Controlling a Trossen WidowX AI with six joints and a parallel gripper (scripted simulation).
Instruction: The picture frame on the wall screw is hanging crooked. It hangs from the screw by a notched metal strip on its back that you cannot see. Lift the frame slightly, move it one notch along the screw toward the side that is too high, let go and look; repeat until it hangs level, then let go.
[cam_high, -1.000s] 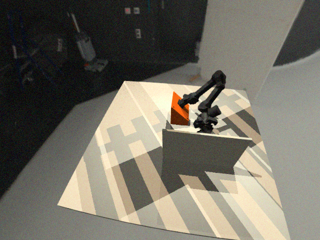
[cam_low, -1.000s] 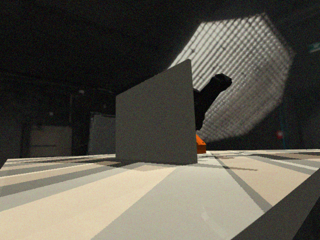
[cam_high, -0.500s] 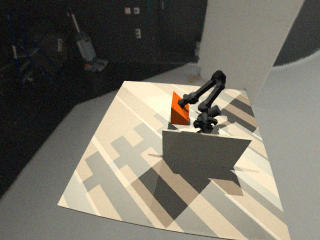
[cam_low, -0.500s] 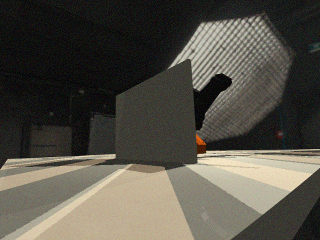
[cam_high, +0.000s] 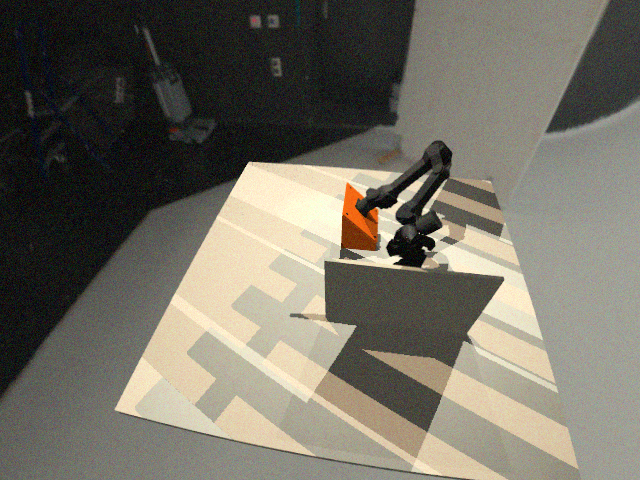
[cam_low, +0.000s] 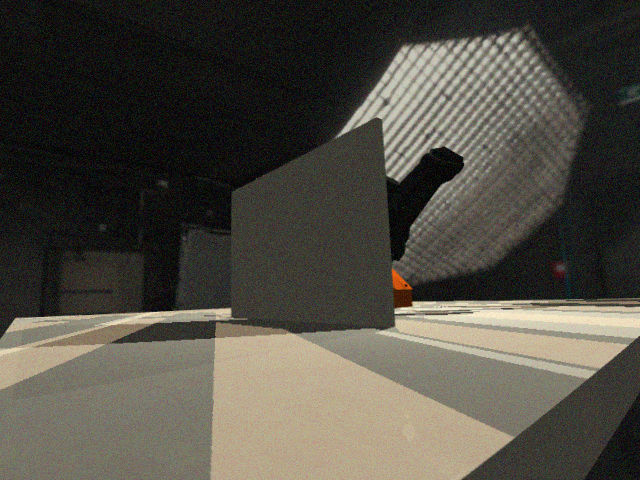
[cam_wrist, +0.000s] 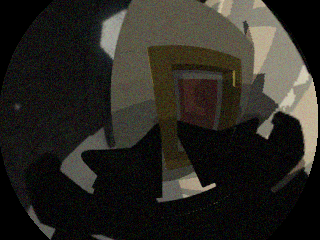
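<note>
In the wrist view a picture frame with a gold border and a red picture hangs on a pale wall panel. Its top edge runs slightly lower on the right in this view. My gripper is open in front of the frame's lower part, with a gap between the dark fingers. In the top and exterior views I see only the wall's grey back. It hides the frame, and the screw is not visible in any view. The gripper sits just behind the wall's top edge.
The arm stands on an orange wedge behind the wall and bends up to a high elbow. The wall stands on a striped beige and grey mat. A tall pale pillar rises at the back.
</note>
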